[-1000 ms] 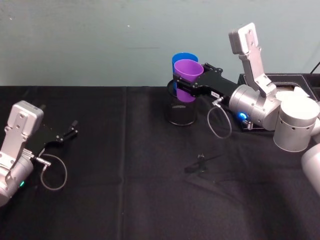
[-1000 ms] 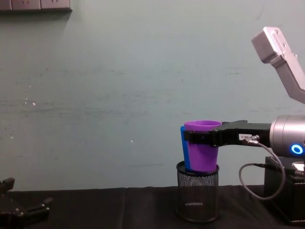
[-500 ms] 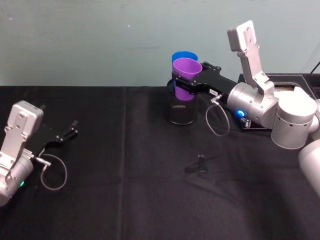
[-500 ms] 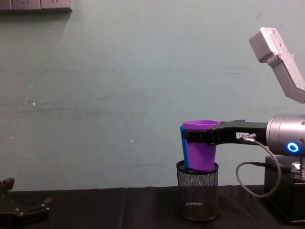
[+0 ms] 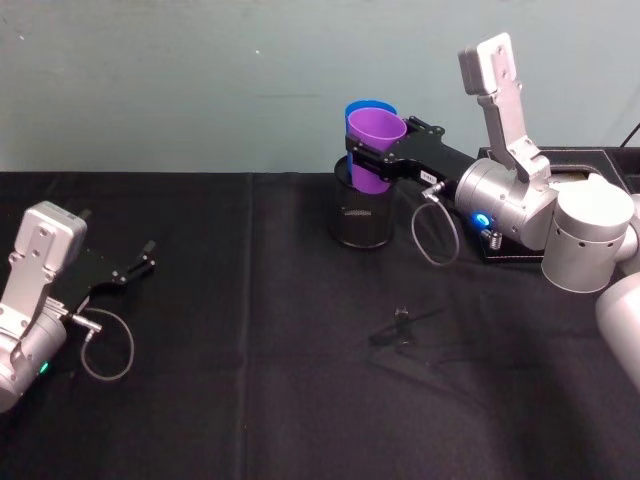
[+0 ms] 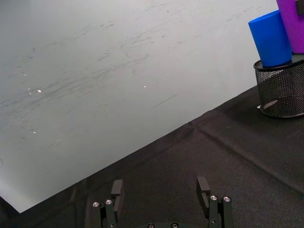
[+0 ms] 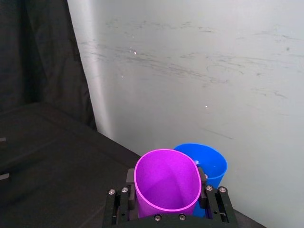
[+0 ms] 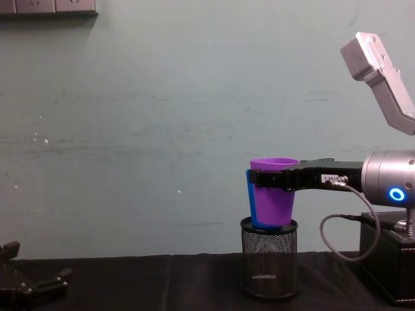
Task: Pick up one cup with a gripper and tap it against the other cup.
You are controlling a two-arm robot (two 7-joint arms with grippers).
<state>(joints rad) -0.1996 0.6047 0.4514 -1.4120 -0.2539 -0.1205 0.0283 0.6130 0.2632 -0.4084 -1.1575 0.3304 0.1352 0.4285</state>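
My right gripper (image 5: 368, 160) is shut on the purple cup (image 5: 374, 140), holding it upright above the black mesh holder (image 5: 362, 215). The blue cup (image 5: 358, 107) stands on that holder right behind the purple one; their rims sit side by side, and I cannot tell whether they touch. From the chest the purple cup (image 8: 273, 197) covers most of the blue cup (image 8: 249, 201), with the right gripper (image 8: 262, 179) clamped below its rim. The right wrist view has the purple cup (image 7: 167, 183) between the fingers (image 7: 119, 202), the blue cup (image 7: 209, 161) beyond. My left gripper (image 5: 145, 258) rests open at the table's left.
A black box (image 5: 570, 160) sits at the back right behind my right arm. A small dark clip (image 5: 400, 328) lies on the black cloth in the middle. The teal wall (image 5: 200, 80) stands close behind the holder. In the left wrist view the holder (image 6: 281, 90) stands far from the idle left gripper (image 6: 161, 195).
The right gripper has raised the purple cup a little, and it now sits closer against the blue cup. The left arm has not moved.
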